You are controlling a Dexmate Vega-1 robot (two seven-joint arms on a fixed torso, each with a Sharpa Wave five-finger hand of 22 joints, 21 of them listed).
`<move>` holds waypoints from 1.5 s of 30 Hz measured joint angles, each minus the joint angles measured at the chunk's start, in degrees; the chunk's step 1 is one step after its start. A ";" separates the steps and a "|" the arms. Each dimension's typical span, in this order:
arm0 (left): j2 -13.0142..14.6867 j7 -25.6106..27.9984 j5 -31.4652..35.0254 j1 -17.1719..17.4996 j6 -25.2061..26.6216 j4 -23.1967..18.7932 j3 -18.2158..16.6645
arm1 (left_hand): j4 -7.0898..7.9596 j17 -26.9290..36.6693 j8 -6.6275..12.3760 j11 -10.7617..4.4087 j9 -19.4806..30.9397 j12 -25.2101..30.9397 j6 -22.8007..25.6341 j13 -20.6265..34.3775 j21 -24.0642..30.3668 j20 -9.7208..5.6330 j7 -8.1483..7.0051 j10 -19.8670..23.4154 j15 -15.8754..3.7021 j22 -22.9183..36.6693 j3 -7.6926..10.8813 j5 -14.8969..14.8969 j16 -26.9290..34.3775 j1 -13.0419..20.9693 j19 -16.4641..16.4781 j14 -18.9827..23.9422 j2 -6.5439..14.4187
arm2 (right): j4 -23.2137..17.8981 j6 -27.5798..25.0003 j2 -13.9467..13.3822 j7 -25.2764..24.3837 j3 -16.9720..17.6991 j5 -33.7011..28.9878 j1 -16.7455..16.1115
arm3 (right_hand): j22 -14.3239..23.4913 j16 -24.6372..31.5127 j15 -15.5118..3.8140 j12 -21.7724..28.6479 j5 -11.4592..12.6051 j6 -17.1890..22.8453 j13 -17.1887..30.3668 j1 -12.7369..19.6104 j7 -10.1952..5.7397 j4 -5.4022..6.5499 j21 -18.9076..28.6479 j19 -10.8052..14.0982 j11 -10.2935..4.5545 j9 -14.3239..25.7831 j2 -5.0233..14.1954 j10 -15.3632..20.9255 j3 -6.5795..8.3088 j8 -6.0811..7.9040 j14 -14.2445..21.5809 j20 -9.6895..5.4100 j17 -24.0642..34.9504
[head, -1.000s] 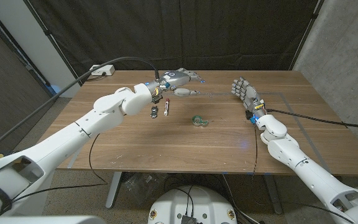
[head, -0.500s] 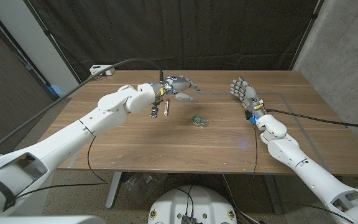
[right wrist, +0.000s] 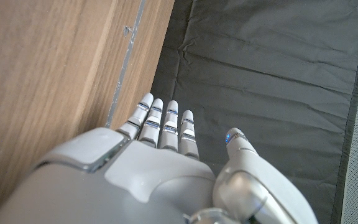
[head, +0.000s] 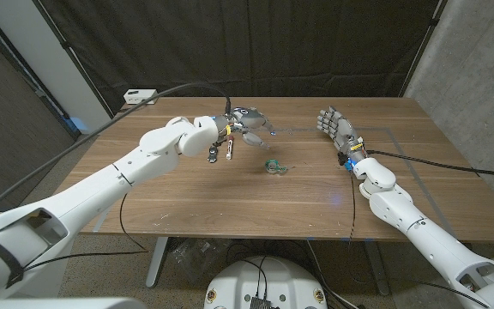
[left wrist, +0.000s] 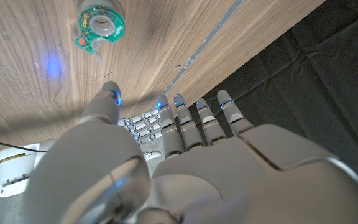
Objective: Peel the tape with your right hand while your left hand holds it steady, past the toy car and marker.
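The tape dispenser point(head: 274, 166) lies near the middle of the counter point(head: 230, 202), untouched, a small green plastic holder with a pale roll in it, lying on its side. To its left and a little farther off, the toy car point(head: 211, 154) and marker point(head: 228, 148) lie side by side. The left hand point(head: 249, 122) hangs over the counter just beyond them, fingers spread and empty, likely heading for the dispenser to steady it. The right hand point(head: 335, 127) waits well off to the right, fingers straight and together, holding nothing, probably until the dispenser is pinned.
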 measured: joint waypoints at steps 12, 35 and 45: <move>-0.92 3.58 4.54 1.15 1.73 0.23 0.88 | 1.67 1.69 1.61 -0.32 0.27 0.88 9.36 0.67 -0.63 -2.12 -0.02 7.67 -0.22 0.28 -2.47 1.79 3.41 1.09 1.44 8.99 -2.18 | 0.13 0.19 -0.16 0.65 0.00 0.26 -0.17 | 0.00 0.00 0.24 0.00 0.00 0.61 0.00 0.00 0.00 0.00 -0.21 0.22 0.01 0.00 0.00 0.62 -0.01 0.28 0.87 0.21 0.00; -3.41 1.58 9.61 1.53 7.15 1.13 3.88 | 3.11 4.84 -0.16 -0.95 0.26 1.05 7.93 2.39 -0.62 -2.89 -0.24 7.60 -0.24 0.81 -3.55 2.19 5.18 2.44 2.60 11.74 -0.82 | -0.42 0.59 -0.79 1.60 0.35 1.11 -1.64 | 0.00 0.00 0.36 0.46 0.00 1.63 0.00 -0.12 0.20 0.31 -0.66 0.73 0.61 0.00 -0.12 2.05 0.31 0.28 2.20 0.72 0.29; -3.84 0.68 11.16 1.33 8.42 1.49 4.90 | 3.11 5.50 -0.16 -0.93 0.53 1.34 8.92 2.66 -0.62 -3.17 0.60 8.25 -0.45 0.80 -3.55 2.40 5.18 2.43 2.32 11.53 -0.82 | -0.43 0.63 -0.84 2.23 0.40 1.44 -1.91 | 0.00 0.00 0.23 0.46 0.00 2.07 0.00 -0.24 0.18 0.31 -0.66 0.72 0.85 0.00 -0.24 2.29 0.31 0.27 2.53 0.71 0.29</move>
